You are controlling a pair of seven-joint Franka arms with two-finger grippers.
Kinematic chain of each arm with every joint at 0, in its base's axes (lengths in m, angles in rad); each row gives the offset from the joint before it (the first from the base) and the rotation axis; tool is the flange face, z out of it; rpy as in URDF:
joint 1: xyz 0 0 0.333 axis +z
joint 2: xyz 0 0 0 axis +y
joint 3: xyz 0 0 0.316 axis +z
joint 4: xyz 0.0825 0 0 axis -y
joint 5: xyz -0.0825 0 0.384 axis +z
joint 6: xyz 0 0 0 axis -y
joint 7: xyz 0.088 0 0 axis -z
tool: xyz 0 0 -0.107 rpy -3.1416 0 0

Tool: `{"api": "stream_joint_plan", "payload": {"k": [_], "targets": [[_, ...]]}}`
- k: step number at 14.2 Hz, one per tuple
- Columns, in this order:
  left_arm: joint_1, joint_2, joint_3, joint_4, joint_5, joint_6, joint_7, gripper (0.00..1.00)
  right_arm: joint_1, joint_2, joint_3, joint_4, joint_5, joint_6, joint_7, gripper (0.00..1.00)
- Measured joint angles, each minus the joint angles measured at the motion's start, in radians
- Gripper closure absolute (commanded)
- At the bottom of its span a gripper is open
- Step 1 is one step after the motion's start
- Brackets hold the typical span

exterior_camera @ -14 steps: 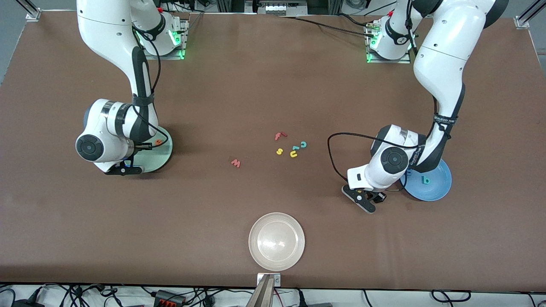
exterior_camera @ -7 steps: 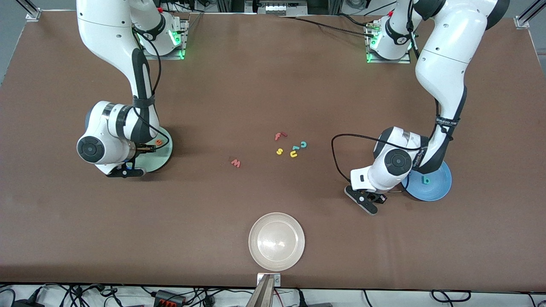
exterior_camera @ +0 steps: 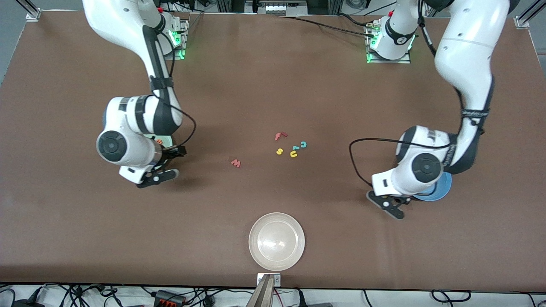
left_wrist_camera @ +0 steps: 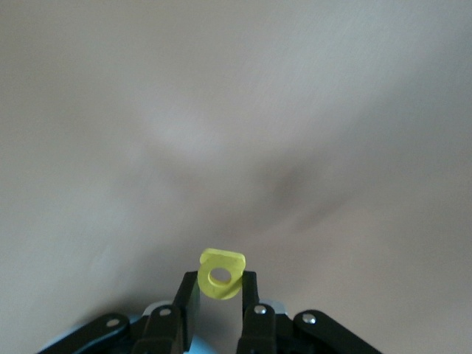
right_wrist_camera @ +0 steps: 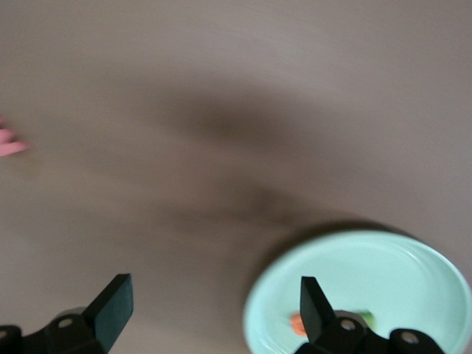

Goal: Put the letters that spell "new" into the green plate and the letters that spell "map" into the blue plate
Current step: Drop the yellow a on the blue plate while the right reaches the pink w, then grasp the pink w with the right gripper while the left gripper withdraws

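1. Your left gripper is clamped on the yellow a, which stands upright between the fingertips. In the front view this gripper hangs over the table just beside the blue plate, with the arm's wrist covering most of that plate.
2. Your right gripper has its jaws spread wide and holds nothing. In the front view it sits over bare table at the edge of the green plate, on the side toward the middle of the table.
3. The green plate carries the orange e and a dark green letter beside it, both partly hidden.
4. The pinkish w lies flat on the table near its middle.
5. Farther from the front camera than the w, toward the left arm's end, you have a loose cluster: red f, yellow s, yellow u and teal c.
6. The beige plate sits at the middle of the table's near edge.
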Motion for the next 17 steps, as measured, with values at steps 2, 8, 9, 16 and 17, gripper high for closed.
{"api": "stream_joint_plan", "payload": {"k": [2,8,9,16,17], "targets": [[0.054,-0.054,0.001,-0.007,0.0,-0.145,0.003,0.86,0.001,0.002,0.052,0.011,0.001,0.002,-0.029,0.0],[0.158,-0.083,0.002,-0.092,0.0,-0.175,0.002,0.0,0.001,0.083,0.167,0.115,0.002,0.088,-0.199,0.0],[0.155,-0.087,-0.002,-0.092,0.0,-0.175,-0.01,0.0,0.001,0.096,0.186,0.123,0.002,0.116,-0.211,0.0],[0.114,-0.224,-0.014,-0.073,0.0,-0.229,-0.169,0.0,0.045,0.155,0.226,0.13,-0.063,0.242,-0.26,0.12],[0.114,-0.257,-0.018,-0.061,0.0,-0.275,-0.172,0.0,0.054,0.162,0.227,0.13,-0.064,0.253,-0.264,0.13]]}}
